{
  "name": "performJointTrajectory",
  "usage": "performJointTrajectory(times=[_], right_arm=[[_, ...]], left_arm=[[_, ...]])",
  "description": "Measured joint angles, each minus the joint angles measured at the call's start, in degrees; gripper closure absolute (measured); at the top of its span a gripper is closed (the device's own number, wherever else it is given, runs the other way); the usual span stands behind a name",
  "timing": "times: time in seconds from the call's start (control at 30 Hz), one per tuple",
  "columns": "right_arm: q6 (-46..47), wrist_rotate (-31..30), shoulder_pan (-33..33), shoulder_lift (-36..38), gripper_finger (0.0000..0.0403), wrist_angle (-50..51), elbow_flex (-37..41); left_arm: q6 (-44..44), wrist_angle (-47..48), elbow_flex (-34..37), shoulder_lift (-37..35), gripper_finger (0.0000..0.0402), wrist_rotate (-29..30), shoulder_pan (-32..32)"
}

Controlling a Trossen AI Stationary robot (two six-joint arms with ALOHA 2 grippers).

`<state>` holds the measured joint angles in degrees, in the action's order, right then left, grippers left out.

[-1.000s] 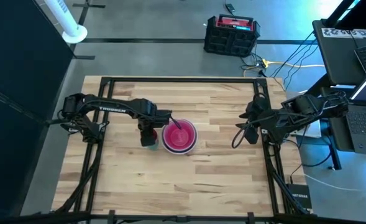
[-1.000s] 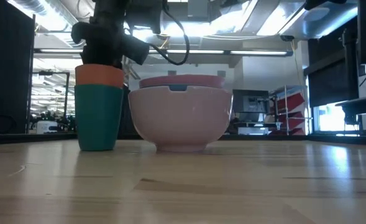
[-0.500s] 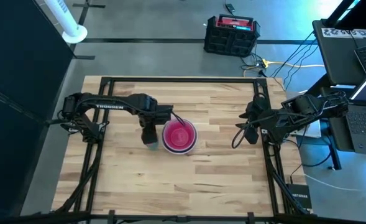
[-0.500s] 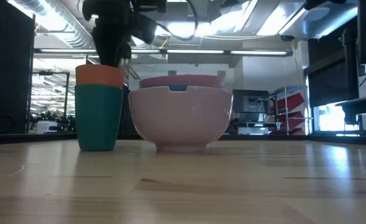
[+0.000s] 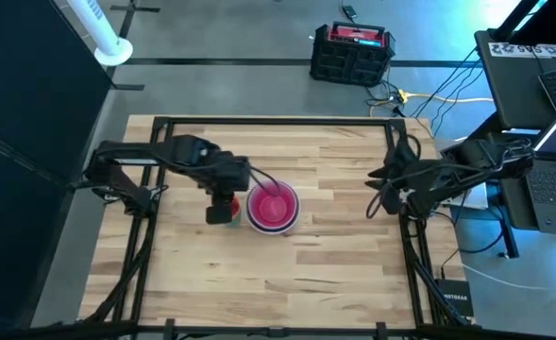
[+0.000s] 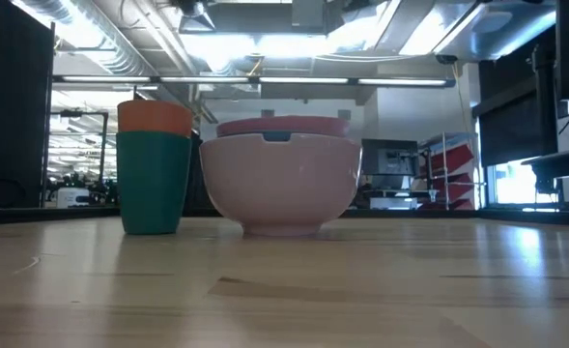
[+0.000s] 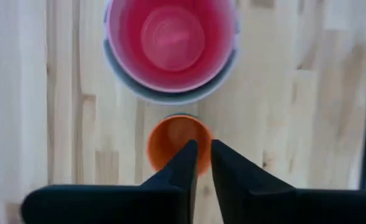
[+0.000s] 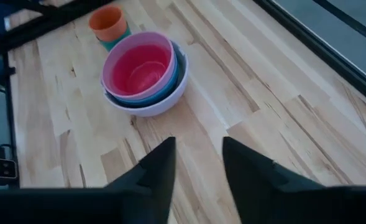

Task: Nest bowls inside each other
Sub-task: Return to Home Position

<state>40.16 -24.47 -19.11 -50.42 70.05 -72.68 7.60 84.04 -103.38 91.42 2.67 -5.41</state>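
The bowls (image 5: pixel 273 208) stand nested in one stack at the table's middle. The outermost is pale pink (image 6: pixel 279 184), a blue rim (image 8: pixel 170 81) shows inside it, and magenta (image 7: pixel 170 37) is innermost. Just left of the stack, an orange cup (image 7: pixel 170 140) sits in a teal cup (image 6: pixel 154 184). My left gripper (image 7: pixel 202 158) hangs high above the cups, pointing down, shut but for a thin slit and holding nothing. My right gripper (image 8: pixel 198 152) waits open at the table's right edge (image 5: pixel 377 200), raised and aimed toward the stack.
A black frame (image 5: pixel 278 121) runs round the tabletop. Bare wood lies on the near side of the stack (image 5: pixel 278 274) and between the stack and my right gripper (image 5: pixel 334 203). Beyond the table are a black and red crate (image 5: pixel 351 52) and a desk with laptops (image 5: pixel 542 94).
My left gripper has risen straight up from the orange cup's rim and only just shows at the top of the low view. The cups and the bowl stack stay where they were.
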Motion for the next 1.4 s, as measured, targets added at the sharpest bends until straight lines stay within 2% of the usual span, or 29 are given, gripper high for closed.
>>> performJointTrajectory(times=[0.2, 0.4, 0.67, 1.17, 1.3, 1.4], right_arm=[[-0.15, -1.27, 0.00, 3.21, 0.0395, -0.19, -0.01], [-0.40, -5.08, 0.00, 8.29, 0.0402, -3.62, -0.01], [-2.15, -14.85, 0.00, 16.12, 0.0403, -5.09, -0.05], [-5.66, -27.01, 0.02, 36.30, 0.0403, -5.24, 2.39], [-6.66, -27.05, 0.32, 44.27, 0.0403, -11.15, 9.36], [-11.99, -24.38, 1.84, 50.33, 0.0403, -22.62, 16.67]], left_arm=[[0.50, 0.07, -4.19, -3.99, 0.0401, 0.53, -3.80], [1.46, -5.50, -4.12, -10.15, 0.0401, 1.08, -5.48], [2.28, -7.90, -3.93, -16.22, 0.0402, 7.51, -5.46], [4.33, -7.71, -3.86, -19.02, 0.0402, 10.02, -5.42], [5.52, -7.68, -3.86, -19.02, 0.0401, 10.55, -5.42], [6.46, -7.57, -3.86, -19.02, 0.0401, 10.63, -5.42]])
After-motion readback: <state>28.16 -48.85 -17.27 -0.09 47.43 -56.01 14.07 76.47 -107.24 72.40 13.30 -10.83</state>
